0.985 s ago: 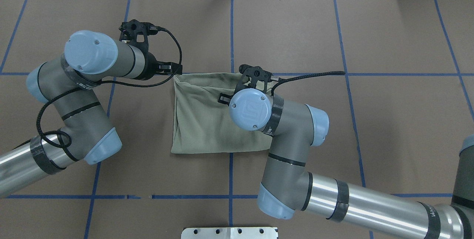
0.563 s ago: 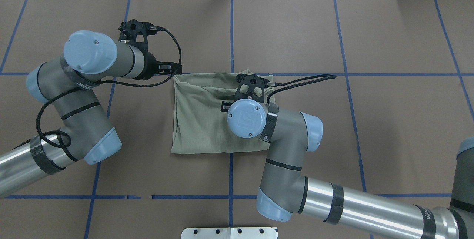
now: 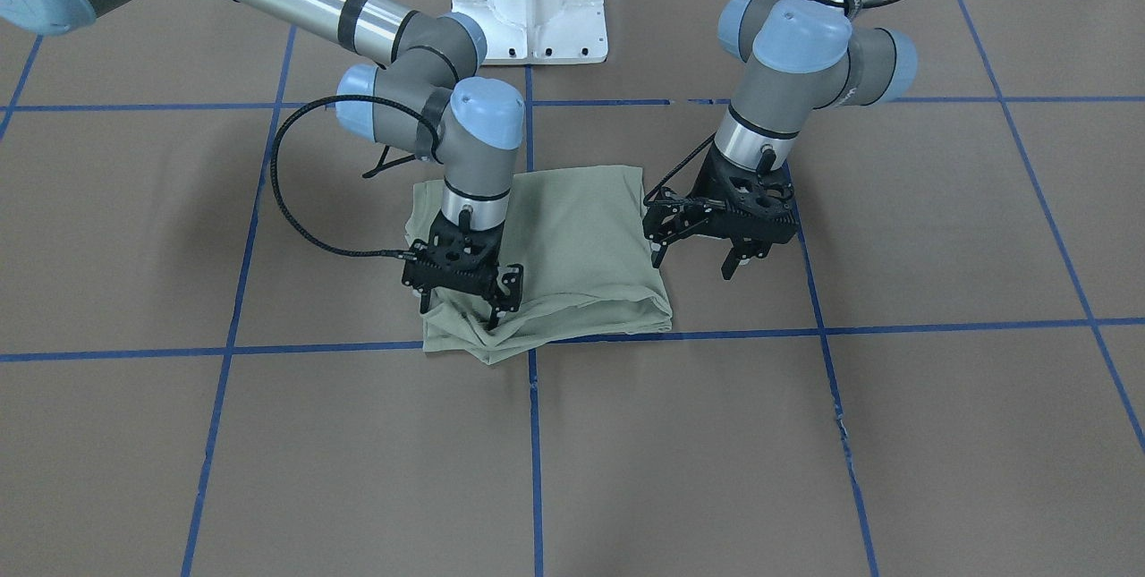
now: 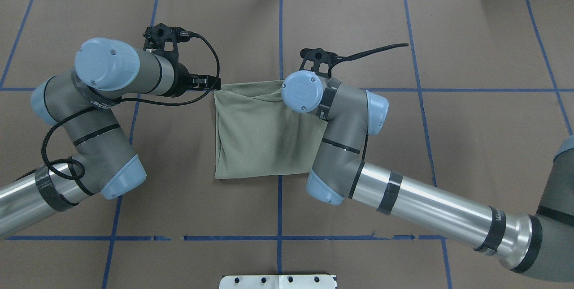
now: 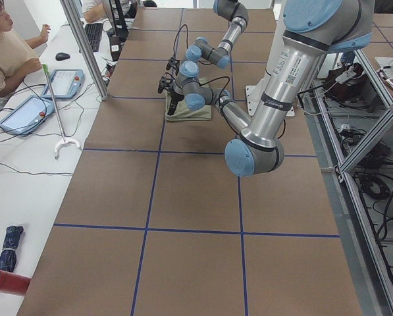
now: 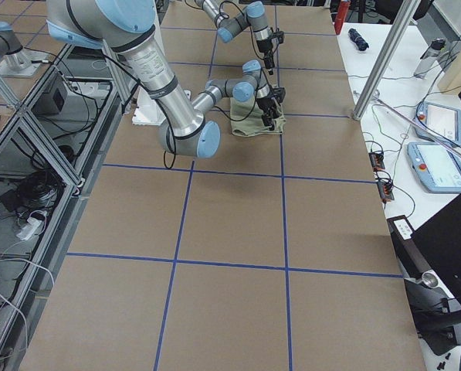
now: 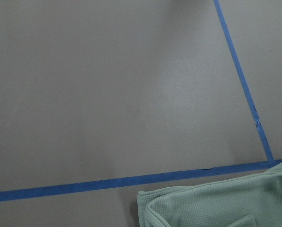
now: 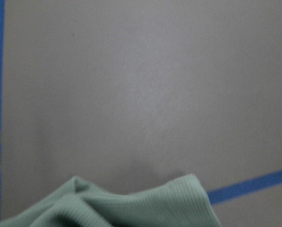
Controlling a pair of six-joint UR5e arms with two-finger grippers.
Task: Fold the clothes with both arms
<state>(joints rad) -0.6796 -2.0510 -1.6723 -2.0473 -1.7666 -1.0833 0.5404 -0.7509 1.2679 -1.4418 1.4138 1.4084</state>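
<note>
Open over the shirt (image 3: 572, 237) by its corner, right tool (image 3: 483, 313); left tool (image 3: 693, 262) gapes beside.

Bright, even light from above in the fixed views. Soft, faint shadows on brown counter (image 3: 894, 434). Mild glare streaks on silver tube of right arm (image 4: 430, 208). Fixed views sharp. Right wrist view blurred, shirt (image 8: 131, 205) out of focus; left wrist view clearer.
</note>
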